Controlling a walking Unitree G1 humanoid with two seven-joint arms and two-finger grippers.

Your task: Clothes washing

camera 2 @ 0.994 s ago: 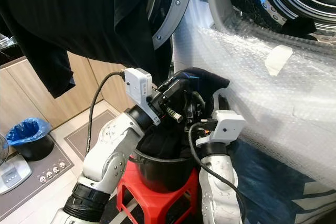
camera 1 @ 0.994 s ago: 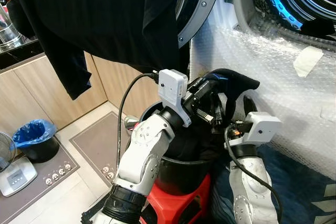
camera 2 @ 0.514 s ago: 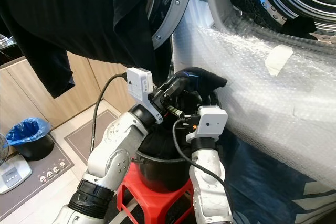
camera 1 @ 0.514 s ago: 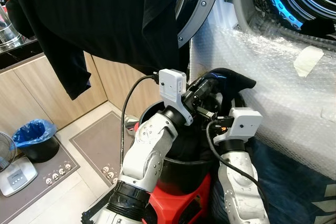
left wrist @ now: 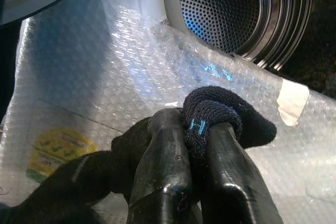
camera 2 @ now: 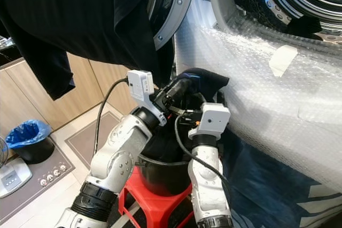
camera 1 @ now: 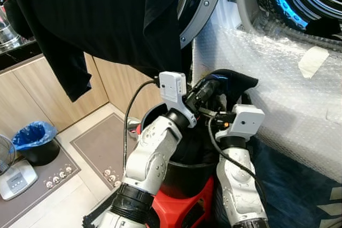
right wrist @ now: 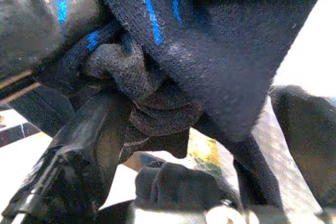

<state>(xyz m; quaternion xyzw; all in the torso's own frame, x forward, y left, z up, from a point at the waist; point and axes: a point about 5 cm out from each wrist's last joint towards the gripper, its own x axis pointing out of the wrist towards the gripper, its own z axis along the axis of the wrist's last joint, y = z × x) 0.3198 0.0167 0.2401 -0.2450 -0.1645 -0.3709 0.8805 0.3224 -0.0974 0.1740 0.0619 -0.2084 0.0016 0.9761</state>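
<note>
Left gripper [left wrist: 191,145]: fingers pinched on a dark sock [left wrist: 220,116] with blue marks, held above the black bucket [camera 1: 184,172] on a red stool [camera 1: 184,204], just beside the bubble-wrapped washing machine [camera 1: 278,94]; right gripper [right wrist: 131,129]: close under the same sock, finger state cannot be told; black garment [camera 1: 101,20] draped over the open washer door [camera 1: 200,9]; drum [left wrist: 231,11] above

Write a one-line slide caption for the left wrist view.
Left claw pinching a dark sock in front of the bubble-wrapped washing machine.
</note>
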